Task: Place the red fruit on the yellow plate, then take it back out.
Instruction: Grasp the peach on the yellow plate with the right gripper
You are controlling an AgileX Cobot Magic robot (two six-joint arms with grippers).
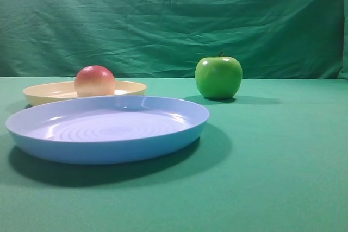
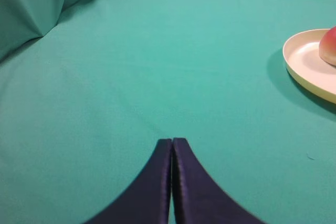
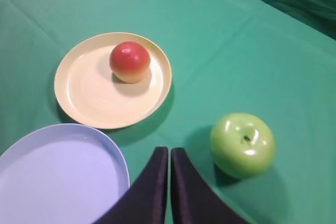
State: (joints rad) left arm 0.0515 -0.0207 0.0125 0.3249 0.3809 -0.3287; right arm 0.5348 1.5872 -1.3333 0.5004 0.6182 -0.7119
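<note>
Low front view; wrists overhead.

Open bench (image 3: 262,51) btwn yellow plate (image 3: 84,98) & green apple (image 3: 243,144), wide enough for approach from above. Blue plate (image 3: 63,177) just beside yellow plate, blocking low entry that side. Red fruit (image 3: 129,62) uncovered on top; bare cloth left of plate.

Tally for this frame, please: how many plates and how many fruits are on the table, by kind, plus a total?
Plates: 2, the yellow plate and the blue plate
Fruits: 2, the red fruit on the yellow plate, and the green apple on the cloth
Total: 4
</note>
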